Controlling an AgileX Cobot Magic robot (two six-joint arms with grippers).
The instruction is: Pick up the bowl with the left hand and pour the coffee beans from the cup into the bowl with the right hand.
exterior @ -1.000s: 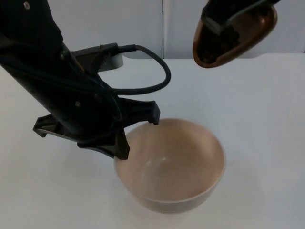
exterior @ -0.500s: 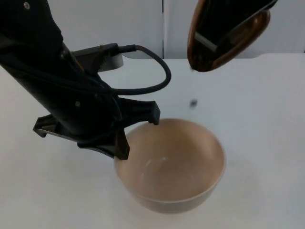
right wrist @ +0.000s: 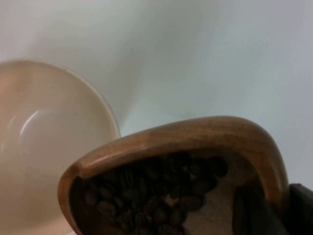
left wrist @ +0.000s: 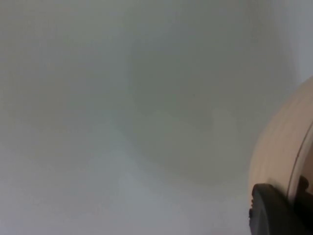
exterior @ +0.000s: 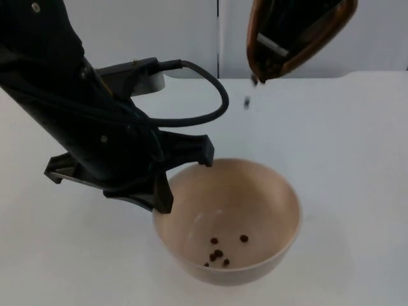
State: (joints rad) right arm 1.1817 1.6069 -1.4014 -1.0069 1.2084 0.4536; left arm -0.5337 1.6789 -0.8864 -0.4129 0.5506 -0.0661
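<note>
Holding the bowl [exterior: 228,220] by its left rim, left gripper [exterior: 167,182] clamped on it, keeping the mouth open beneath the pour. Tipping the wooden cup [exterior: 294,35] high at far right, right gripper [right wrist: 274,208] clamped on its rim. Dropping coffee beans [exterior: 218,253] into the bowl, one bean [exterior: 247,102] falling mid-air.

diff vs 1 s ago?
Right gripper tipped the wooden cup further; coffee beans now lie in the bowl, more falling. Left gripper holds the bowl's rim as before; bowl unmoved.
</note>
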